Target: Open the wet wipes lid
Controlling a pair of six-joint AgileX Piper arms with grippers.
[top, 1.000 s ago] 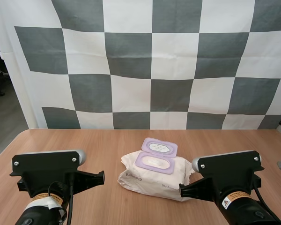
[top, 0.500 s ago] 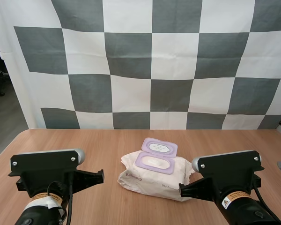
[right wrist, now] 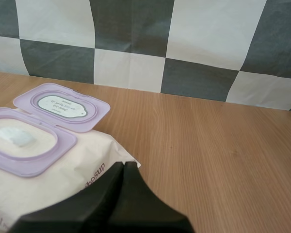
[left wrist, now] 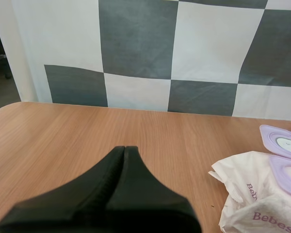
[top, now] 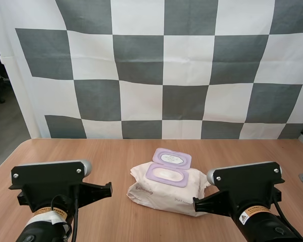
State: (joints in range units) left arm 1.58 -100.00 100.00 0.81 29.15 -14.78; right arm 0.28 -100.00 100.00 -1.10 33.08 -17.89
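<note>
the wet wipes pack [top: 166, 189] lies on the counter [top: 116, 156], its purple lid [top: 172, 158] flipped back. left tool [left wrist: 124, 150] and right tool [right wrist: 123, 166] flank it, fingers pressed together, holding nothing.

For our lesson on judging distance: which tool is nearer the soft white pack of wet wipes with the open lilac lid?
Right. The right tool hangs at the edge of the soft white wipes pack; the left tool points over wooden table, the pack off to its side.
</note>
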